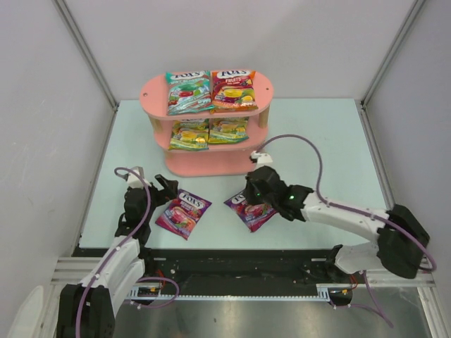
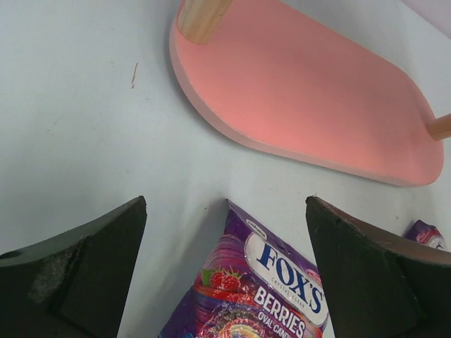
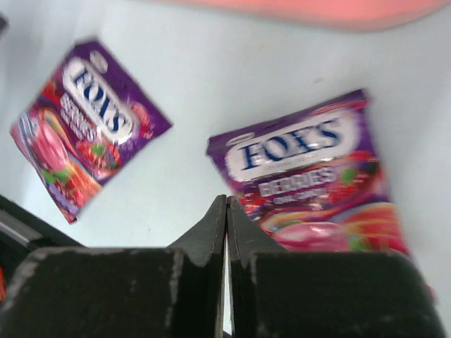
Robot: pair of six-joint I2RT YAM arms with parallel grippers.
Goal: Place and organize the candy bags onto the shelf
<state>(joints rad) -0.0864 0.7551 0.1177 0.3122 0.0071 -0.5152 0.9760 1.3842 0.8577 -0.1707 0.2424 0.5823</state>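
The pink shelf (image 1: 262, 88) stands at the back. A teal bag (image 1: 188, 91) and a red-orange bag (image 1: 233, 89) lie on its top tier, and two yellow-green bags (image 1: 189, 134) (image 1: 227, 129) on the middle tier. The bottom board (image 2: 303, 91) is bare. Two purple bags lie flat on the table, one left (image 1: 183, 213) and one right (image 1: 251, 210). My left gripper (image 1: 168, 189) is open and empty, with the left purple bag (image 2: 261, 289) between its fingers (image 2: 91, 253). My right gripper (image 3: 226, 204) is shut on nothing, above the right purple bag (image 3: 310, 183).
The pale table (image 1: 331, 148) is bounded by white walls on three sides. A metal rail (image 1: 239, 271) runs along the near edge by the arm bases. The right arm's cable (image 1: 310, 151) loops over the table to the shelf's right.
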